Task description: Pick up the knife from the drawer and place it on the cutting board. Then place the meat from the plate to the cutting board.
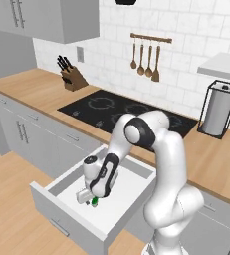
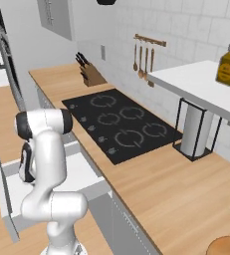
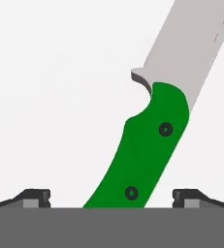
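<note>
The hand [image 3: 111, 196] hangs low inside the pulled-out drawer [image 1: 61, 211], jaws spread wide to either side of the green-handled knife [image 3: 147, 150], which lies flat on the drawer's pale floor, ungripped.

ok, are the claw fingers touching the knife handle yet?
Apart. In the hand view the claw is open, with the knife handle lying between the fingertips and white drawer floor visible on both sides of it.
</note>
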Controlling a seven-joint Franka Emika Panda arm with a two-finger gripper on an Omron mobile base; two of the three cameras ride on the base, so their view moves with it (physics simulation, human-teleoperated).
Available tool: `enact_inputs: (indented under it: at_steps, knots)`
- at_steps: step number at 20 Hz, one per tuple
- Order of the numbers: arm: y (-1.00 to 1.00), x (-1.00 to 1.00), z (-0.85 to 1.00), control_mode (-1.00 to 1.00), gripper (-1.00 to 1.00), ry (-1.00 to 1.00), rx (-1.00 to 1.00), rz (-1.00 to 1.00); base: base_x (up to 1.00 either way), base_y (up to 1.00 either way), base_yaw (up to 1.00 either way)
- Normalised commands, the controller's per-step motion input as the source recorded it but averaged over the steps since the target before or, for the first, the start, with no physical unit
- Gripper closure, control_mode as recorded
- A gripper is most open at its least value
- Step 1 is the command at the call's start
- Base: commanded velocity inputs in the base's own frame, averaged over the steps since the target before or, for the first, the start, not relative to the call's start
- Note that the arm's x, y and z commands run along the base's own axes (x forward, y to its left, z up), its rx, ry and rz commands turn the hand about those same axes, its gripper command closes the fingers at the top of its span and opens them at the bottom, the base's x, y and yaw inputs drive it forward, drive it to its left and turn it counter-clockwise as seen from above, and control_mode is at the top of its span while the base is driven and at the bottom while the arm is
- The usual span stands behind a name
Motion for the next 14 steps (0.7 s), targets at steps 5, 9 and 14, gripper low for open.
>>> enact_inputs:
  at_steps: [5,9,14]
  knots:
    - [0.01,0.03,-0.28,-1.0,-1.0,0.01,0.0,0.04,0.0,0.0,0.0]
    - [0.0,0.02,-0.27,-1.0,-1.0,0.0,0.0,0.04,0.0,0.0,0.0]
    - [0.04,0.0,-0.18,-1.0,1.0,-0.01,0.0,0.02,0.0,0.0,0.0]
